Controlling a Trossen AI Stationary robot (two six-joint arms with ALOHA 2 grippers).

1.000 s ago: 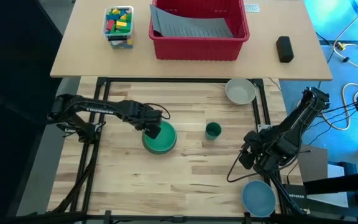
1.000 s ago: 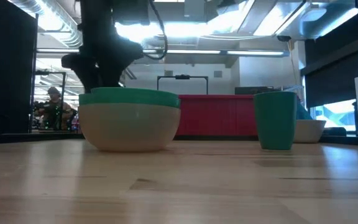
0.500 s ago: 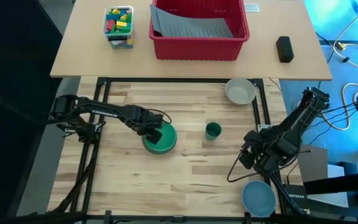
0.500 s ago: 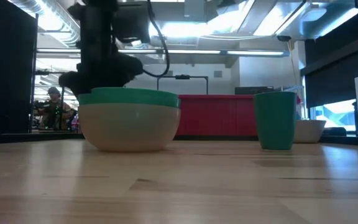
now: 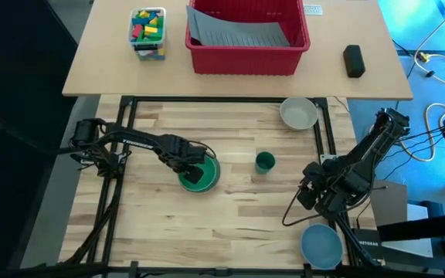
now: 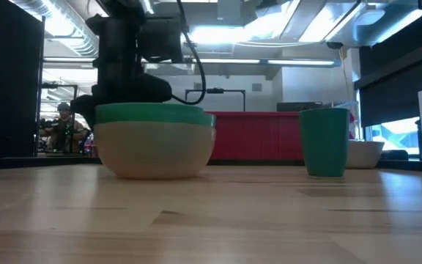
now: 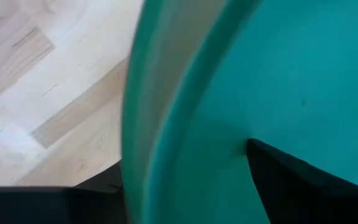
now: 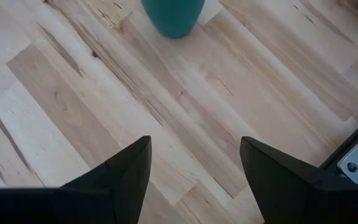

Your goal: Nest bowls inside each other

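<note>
Two bowls nested, teal bowl (image 5: 200,173) in cream bowl (image 6: 154,152); left jaws straddling its rim, right jaws spread

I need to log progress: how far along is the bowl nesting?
Done: a teal green plastic bowl sits nested in a pale cream-coloured bowl.
At hand: the left gripper straddles that stack's rim.
Left: the grey-white bowl and light blue bowl lie apart; the right gripper waits open.
</note>
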